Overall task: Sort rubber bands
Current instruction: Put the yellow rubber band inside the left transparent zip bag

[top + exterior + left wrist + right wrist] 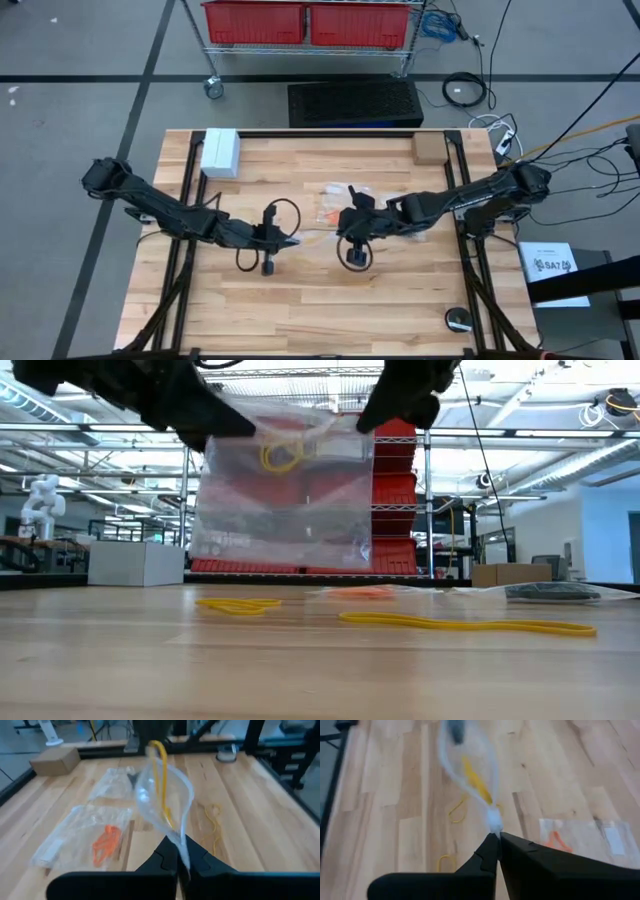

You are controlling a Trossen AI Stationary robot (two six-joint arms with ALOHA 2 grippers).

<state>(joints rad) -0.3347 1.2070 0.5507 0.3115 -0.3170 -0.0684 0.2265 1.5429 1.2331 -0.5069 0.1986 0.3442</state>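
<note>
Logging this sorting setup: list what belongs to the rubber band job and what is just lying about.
Job:
- yellow rubber bands on the table
- clear bag held up by left gripper and right gripper
- bag of orange bands

Lying about:
- white box
- cardboard box

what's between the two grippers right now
A clear plastic bag hangs stretched between the left gripper and right gripper, each shut on an upper corner, with a yellow rubber band inside; clearest in the low view.

Yellow rubber bands (470, 624), orange bands (106, 843), clear bag (285, 500).
</note>
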